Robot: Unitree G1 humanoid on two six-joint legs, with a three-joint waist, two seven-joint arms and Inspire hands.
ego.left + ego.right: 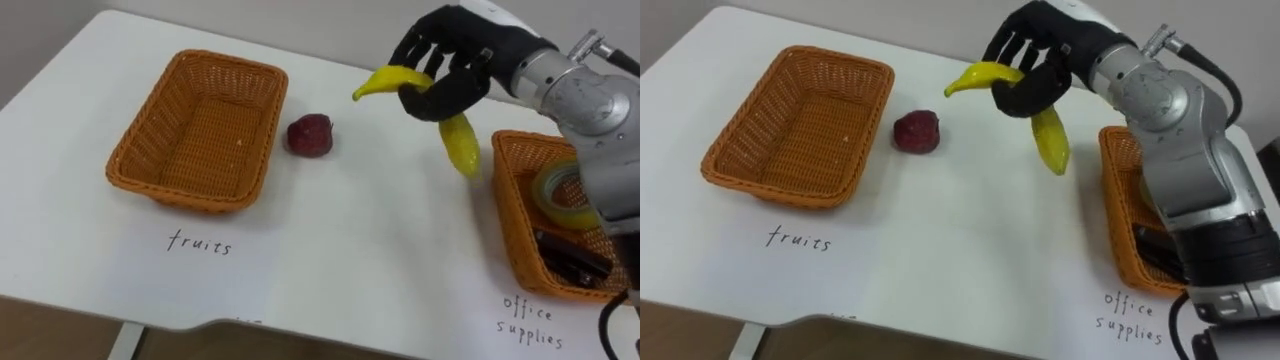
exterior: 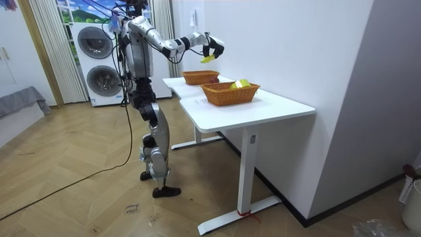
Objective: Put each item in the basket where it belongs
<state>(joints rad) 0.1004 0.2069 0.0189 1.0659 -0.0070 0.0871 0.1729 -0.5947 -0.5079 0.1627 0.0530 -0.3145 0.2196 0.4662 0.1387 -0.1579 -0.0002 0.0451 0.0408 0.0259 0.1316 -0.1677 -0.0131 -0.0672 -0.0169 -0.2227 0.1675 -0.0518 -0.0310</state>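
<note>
Right hand [image 1: 450, 62], black-fingered, curls round the middle of a curved yellow banana [image 1: 461, 145] and holds it in the air above the white table [image 1: 380, 260], nearer the right-hand basket; an orange wicker basket [image 1: 140, 152] sits to the left; a dark red round fruit [image 1: 311, 134] lies on the table just beside its right wall; a second orange wicker basket [image 1: 508, 215] holds a roll of clear tape [image 1: 560, 196] and a dark object [image 1: 572, 258].
</note>
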